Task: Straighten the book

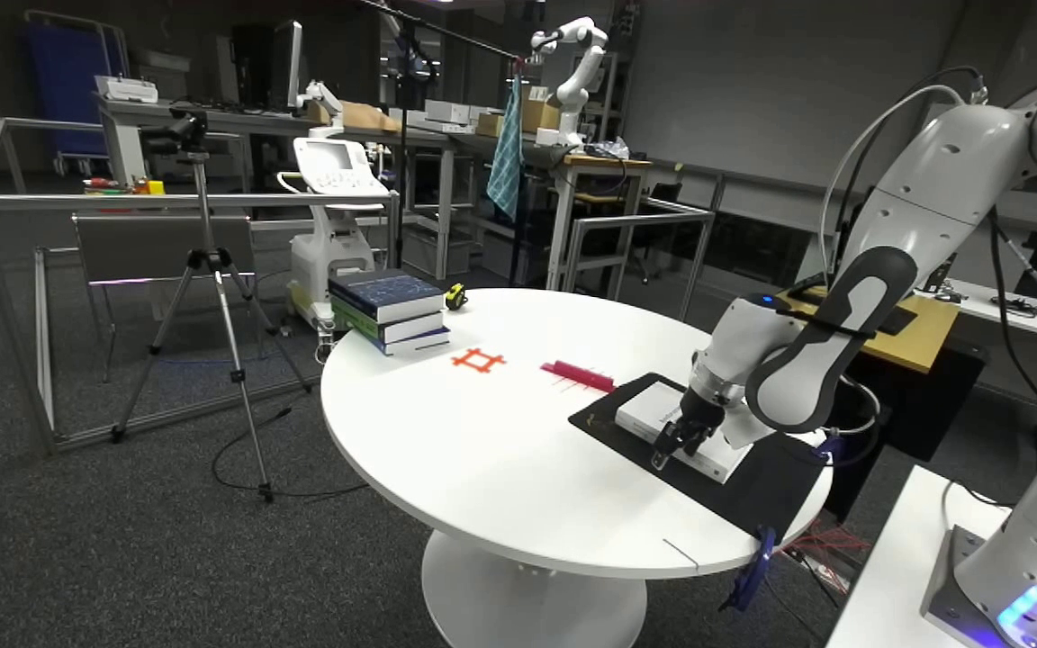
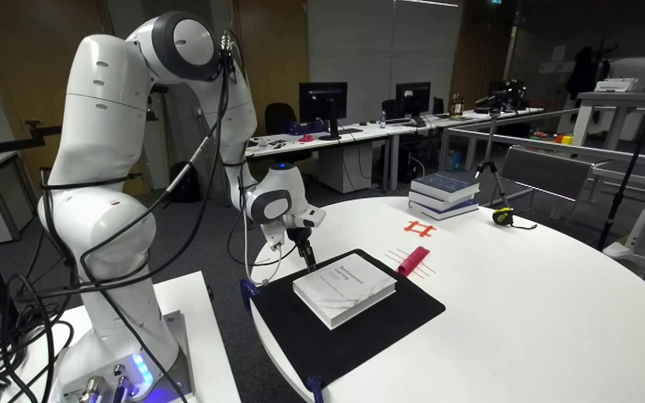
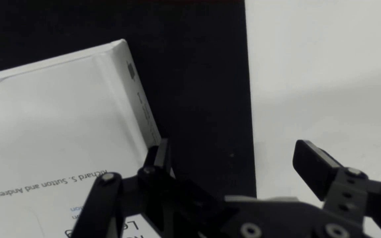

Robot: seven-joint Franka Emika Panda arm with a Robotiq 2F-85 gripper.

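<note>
Your gripper stands spread wide, gripping nothing; the book lies skewed on the black sheet, at nine o'clock in the wrist view; likely heavy, stiff, slick-covered, so push low along its spine

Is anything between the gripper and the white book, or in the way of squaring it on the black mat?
Nothing visible, either way. The open gripper is at the spine side of the white book; the pink piece lies at the edge of the black mat, apart from the book.
</note>
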